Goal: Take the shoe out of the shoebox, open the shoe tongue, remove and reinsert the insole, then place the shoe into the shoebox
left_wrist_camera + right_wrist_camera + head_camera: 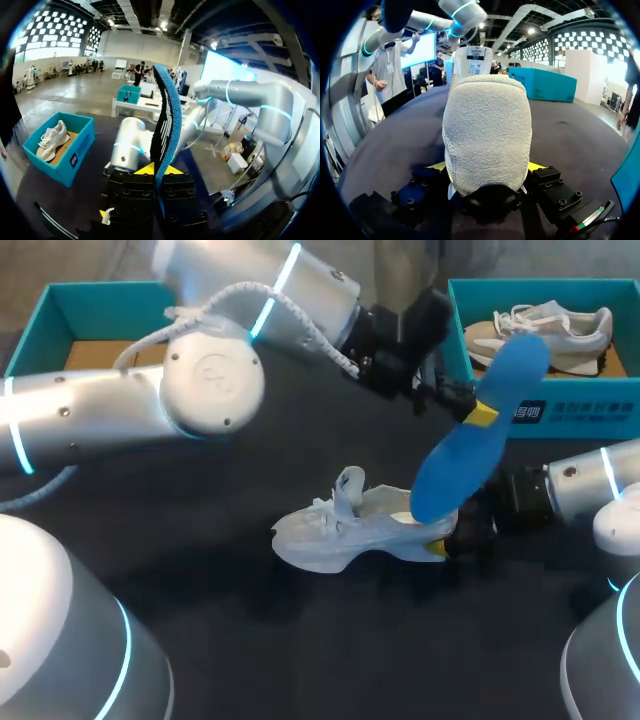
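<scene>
Left grip: my left gripper [160, 170] is pinching the blue insole [165, 120], with both yellow-tipped fingers pressed against its two faces. The insole stands edge-on straight ahead of the fingers.
Right grip: my right gripper [487, 167] is clamped on the heel of the white shoe [487, 130], one yellow tip on each side of it.
Insole: it is held up off the table and tilted. In the head view it slants from a high end just in front of the shoebox [590, 415] down to the shoe's heel opening. My fingers grip its upper part. I cannot tell whether the lower end touches the inside of the shoe.
Shoe: it is out of the shoebox and stands on its sole near the middle of the black table [250, 640]. The toe points toward my left side and the heel sits in my right gripper.
Tongue: the tongue [472, 55] stands upright, lifted away from the opening.
Shoebox: it is teal and open, at the far right of the table. A second shoe [545, 330] lies inside it.
Other box: another teal box [70, 315] sits at the far left, well apart from the shoe.
Arms: my left arm [210, 370] comes in from the left and reaches past the middle. My right arm [580, 485] comes in low from the right.
</scene>
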